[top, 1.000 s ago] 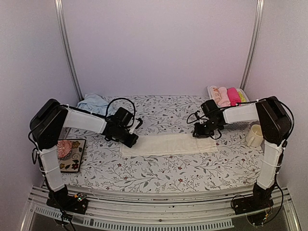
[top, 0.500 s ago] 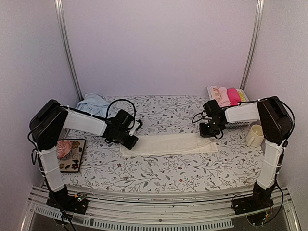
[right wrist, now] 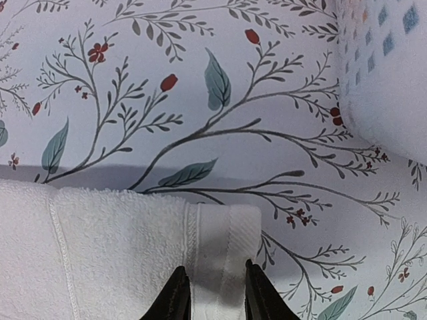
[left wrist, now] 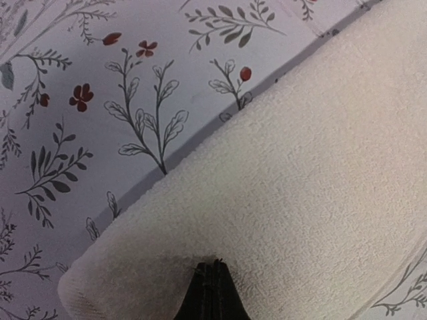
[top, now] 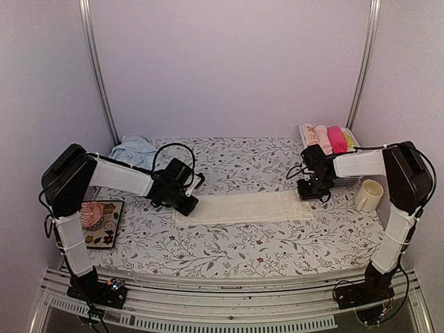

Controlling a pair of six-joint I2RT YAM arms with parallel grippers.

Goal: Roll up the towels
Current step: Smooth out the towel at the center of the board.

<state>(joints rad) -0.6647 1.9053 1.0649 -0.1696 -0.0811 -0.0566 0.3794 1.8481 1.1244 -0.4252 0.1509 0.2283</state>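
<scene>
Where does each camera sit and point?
Top external: above and behind the bases, facing down and forward over the floral table cover; both arms show, left gripper and right gripper at opposite ends of the flat cream terry towel.
Left wrist: on that wrist, looks down past its shut fingers onto the towel's end.
Right wrist: on that wrist, looks down past its parted fingers at the towel's hemmed end.
Shared: all three show the towel.

The top external camera sits above and behind the arm bases, looking forward and down over the whole table [top: 229, 253]. Each wrist camera looks down from very close. The left one is over the left end of the cream towel [top: 243, 207], the right one over its right end, beside what may be the basket [right wrist: 390, 77]. All three views share that towel.
</scene>
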